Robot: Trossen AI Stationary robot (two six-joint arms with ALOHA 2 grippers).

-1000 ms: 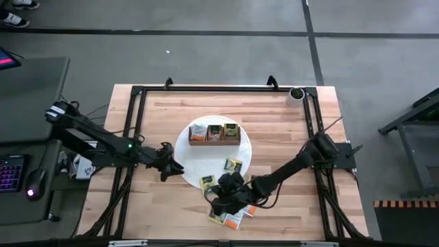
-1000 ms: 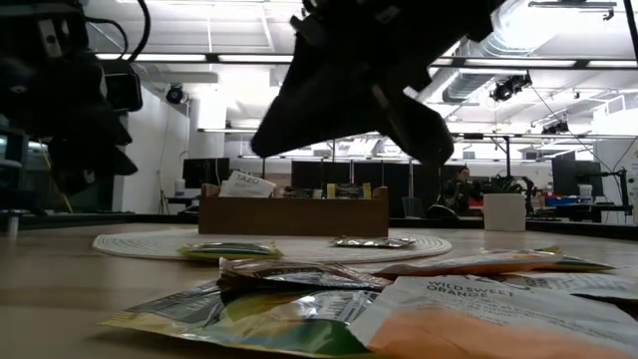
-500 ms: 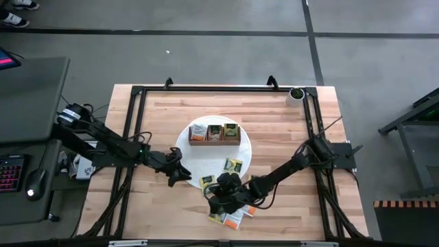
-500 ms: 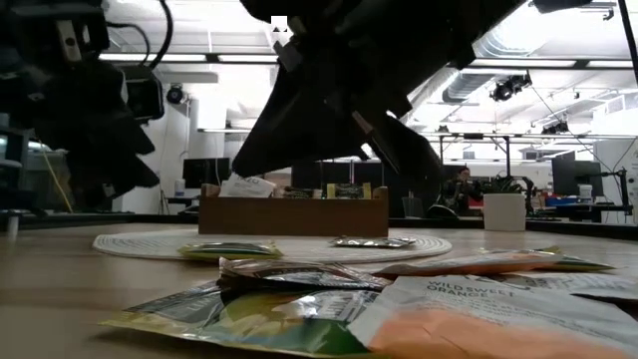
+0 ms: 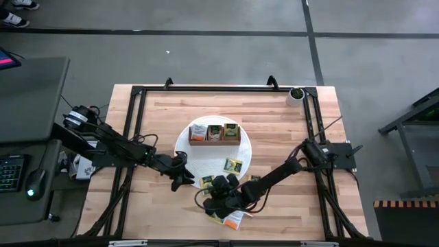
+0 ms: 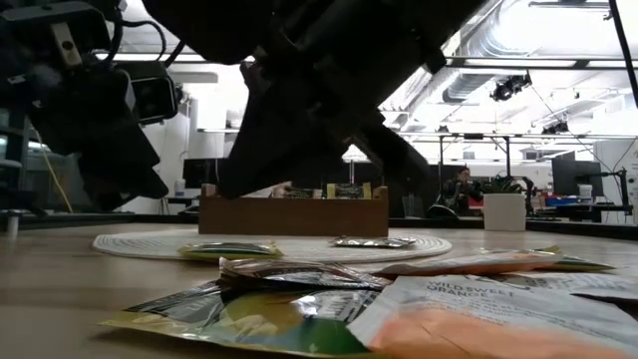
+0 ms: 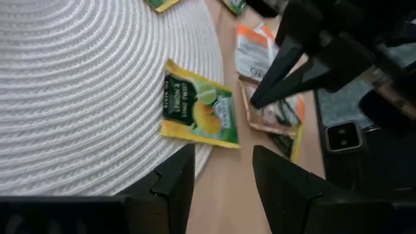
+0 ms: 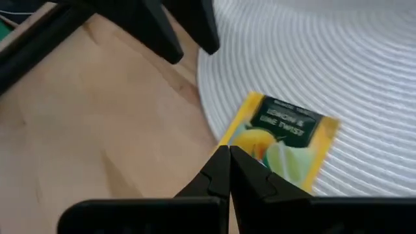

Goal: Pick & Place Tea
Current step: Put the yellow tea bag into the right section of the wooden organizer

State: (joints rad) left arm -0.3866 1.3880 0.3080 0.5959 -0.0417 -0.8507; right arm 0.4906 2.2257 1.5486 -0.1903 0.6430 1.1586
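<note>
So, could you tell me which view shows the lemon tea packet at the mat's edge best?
The left wrist view: the lemon packet lies whole, overhanging the white mat. The right wrist view hides a corner; high and low show it small.

From overhead, my right hand (image 5: 221, 194) covers most of the loose tea packets (image 5: 232, 218) near the counter's front edge. I can't read the labels in the wooden box (image 5: 215, 134). In the low view, both arms are dark shapes cut off above.
</note>
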